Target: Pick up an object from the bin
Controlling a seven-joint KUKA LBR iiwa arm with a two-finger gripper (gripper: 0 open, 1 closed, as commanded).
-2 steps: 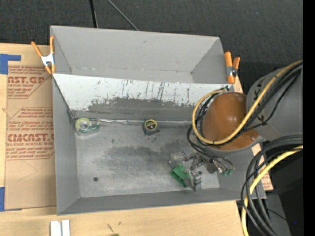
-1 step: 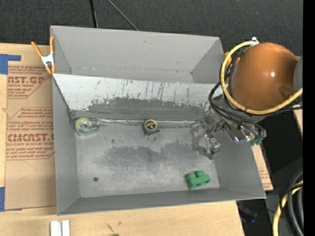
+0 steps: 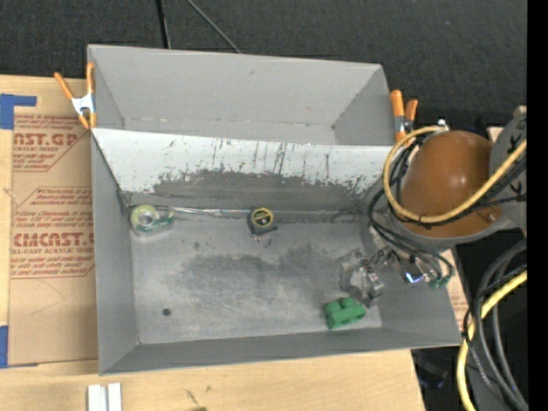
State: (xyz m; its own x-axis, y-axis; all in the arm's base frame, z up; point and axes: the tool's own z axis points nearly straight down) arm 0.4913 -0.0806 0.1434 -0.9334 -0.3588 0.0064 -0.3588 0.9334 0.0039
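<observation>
1. You'll find the green block (image 3: pixel 344 312) on the floor of the bin (image 3: pixel 111 272), in the near right corner area, close to the front wall and well right of centre.
2. Its long axis runs roughly left to right across the view, with the right end tipped slightly toward the back of the bin. Neither end looks different enough to call a front or a back.
3. The block is small, chunky and bright green, and lies flat on the grey metal. Its outline is uneven, with the right part a little taller than the left. You can't make out any finer detail.
4. The gripper (image 3: pixel 366 279) is low in the bin, just behind the block and slightly to its right. It is near the block, but you can't tell whether the two touch.
5. You can't tell how far open the gripper is, as its tip reads as a tangle of grey metal. The block is not in its grasp.
6. The orange cover (image 3: pixel 445 182) and the looped cables (image 3: pixel 396 178) on the wrist sit above the right wall of the bin.
7. Two more things lie well apart from the gripper, along the foot of the back wall: a pale round clear piece (image 3: pixel 147 219) at the left, and a small dark-and-yellow round piece (image 3: pixel 261 220) near the middle.
</observation>
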